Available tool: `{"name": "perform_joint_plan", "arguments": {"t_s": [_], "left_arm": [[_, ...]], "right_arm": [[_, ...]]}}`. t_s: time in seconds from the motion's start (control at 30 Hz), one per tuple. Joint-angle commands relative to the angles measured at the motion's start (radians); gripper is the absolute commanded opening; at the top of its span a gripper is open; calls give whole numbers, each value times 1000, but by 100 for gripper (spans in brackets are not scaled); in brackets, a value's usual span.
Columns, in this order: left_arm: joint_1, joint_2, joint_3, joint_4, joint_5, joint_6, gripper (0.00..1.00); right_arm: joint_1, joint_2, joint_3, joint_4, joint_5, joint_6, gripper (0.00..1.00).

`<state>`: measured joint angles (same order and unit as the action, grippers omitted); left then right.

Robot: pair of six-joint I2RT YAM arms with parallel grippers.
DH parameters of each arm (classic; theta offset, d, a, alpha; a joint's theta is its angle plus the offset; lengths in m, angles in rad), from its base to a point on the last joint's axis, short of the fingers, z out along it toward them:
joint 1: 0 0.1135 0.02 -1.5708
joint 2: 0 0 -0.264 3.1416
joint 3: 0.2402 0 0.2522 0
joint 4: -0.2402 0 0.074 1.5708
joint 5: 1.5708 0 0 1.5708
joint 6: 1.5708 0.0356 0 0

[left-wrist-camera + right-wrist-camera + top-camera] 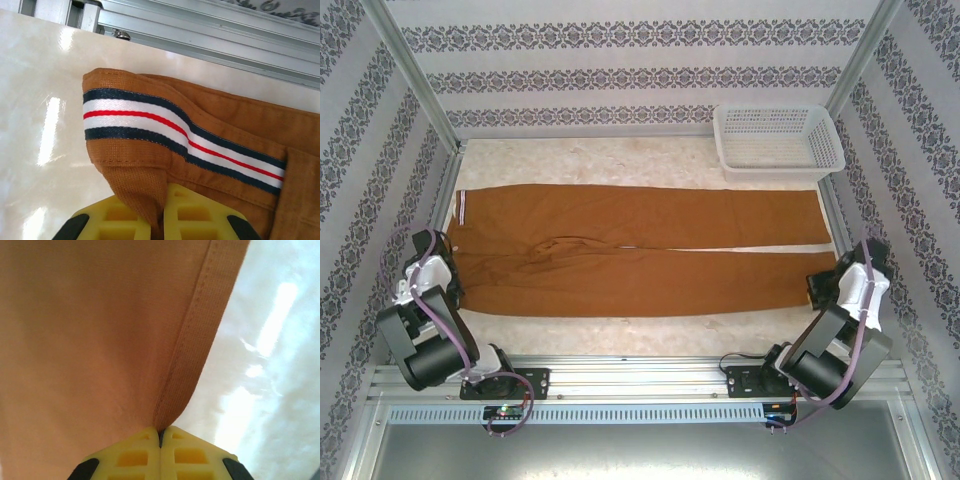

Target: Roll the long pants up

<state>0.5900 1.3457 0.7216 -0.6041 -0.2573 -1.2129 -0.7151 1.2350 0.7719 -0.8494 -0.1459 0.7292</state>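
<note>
We see the rust-brown cloth long pants (640, 250) spread flat across the middle of the pale marbled tabletop (620, 160). The waist is at the left and both legs run to the right, one on the far side and one on the near side, w/ a thin strip of table showing btwn them toward the cuffs. Some wrinkles bunch at the crotch.

In the left wrist view the pants (225, 125) show a folded-over waistband (175, 130) w/ navy, white and red stripes. Its near corner is pulled up into the yellow-padded left gripper (159, 210), whose fingers are pinched tight on the cloth.

In the right wrist view the pants (90, 330) show a stitched hem (192, 350) running down into the yellow-padded right gripper (160, 437). Its pads are pressed together w/ the cloth edge caught btwn them.

From the top cam, the left gripper (445, 270) sits at the near-left waist corner and the right gripper (817, 288) at the near leg's cuff.

A white plastic mesh basket (778, 140) stands at the far-right corner, apart from the far leg. A silver aluminium rail (640, 385) carries both arm bases along the near edge. Grey floral-striped walls (620, 60) enclose the table.
</note>
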Motion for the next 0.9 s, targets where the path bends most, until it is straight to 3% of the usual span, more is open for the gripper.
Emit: {"name": "perform_joint_plan", "arguments": {"t_s": [0.0,0.4,0.87], "left_arm": [[-2,-54,73,-32,-31,64,0],[-32,70,370,-24,30,128,0],[-162,487,894,-47,81,134,0]], "right_arm": [[0,27,122,65,19,-27,0],[72,325,506,46,-62,-33,0],[157,683,962,-21,-19,-43,0]]}}
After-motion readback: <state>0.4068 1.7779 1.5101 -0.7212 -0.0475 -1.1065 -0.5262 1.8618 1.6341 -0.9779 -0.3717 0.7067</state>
